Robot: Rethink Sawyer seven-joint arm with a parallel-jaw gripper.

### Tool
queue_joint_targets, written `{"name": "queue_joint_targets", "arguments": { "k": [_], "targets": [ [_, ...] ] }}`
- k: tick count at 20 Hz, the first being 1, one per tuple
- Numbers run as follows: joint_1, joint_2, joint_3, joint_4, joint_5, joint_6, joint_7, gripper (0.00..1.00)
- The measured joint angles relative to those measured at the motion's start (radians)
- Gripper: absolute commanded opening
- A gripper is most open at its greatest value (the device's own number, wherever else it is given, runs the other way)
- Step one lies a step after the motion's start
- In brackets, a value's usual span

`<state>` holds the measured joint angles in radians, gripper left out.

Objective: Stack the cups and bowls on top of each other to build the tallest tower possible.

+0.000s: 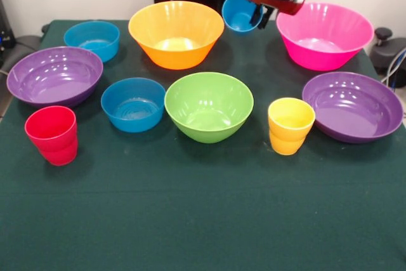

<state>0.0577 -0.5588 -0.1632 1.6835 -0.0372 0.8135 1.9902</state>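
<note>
The gripper (261, 12) pinches the blue cup (240, 12) by its rim, fingers closed on the wall; the tilted cup hangs beside them, between orange bowl (176, 33) and pink bowl (323, 35).

Across the upper frame I see a small bowl (92, 38) at left, then a large bowl (176, 33), a tilted cup (240, 12) under the gripper (261, 16), and another large bowl (324, 35) at right. Through the middle sit a wide bowl (54, 75), a small bowl (133, 103), a medium bowl (209, 106), a cup (290, 125) and another wide bowl (352, 106), left to right. A third cup (52, 134) stands lower left.

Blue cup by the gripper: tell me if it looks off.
Yes. The blue cup is tilted, mouth facing the camera, held off the table by the gripper between the orange bowl and pink bowl.
</note>
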Motion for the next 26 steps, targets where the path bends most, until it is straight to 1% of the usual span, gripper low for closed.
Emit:
{"name": "queue_joint_targets", "arguments": {
  "k": [3, 13, 19, 23, 26],
  "targets": [
    [-0.005, -0.003, 0.000, -0.014, 0.000, 0.000, 0.000, 0.00],
    [-0.028, -0.055, 0.000, -0.040, -0.001, 0.000, 0.000, 0.00],
    [-0.055, -0.083, 0.000, -0.059, -0.001, 0.000, 0.000, 0.00],
    [-0.074, -0.082, 0.000, -0.089, -0.008, -0.015, 0.000, 0.00],
    [-0.083, -0.068, 0.000, -0.141, -0.029, -0.038, 0.000, 0.00]
  ]
}}
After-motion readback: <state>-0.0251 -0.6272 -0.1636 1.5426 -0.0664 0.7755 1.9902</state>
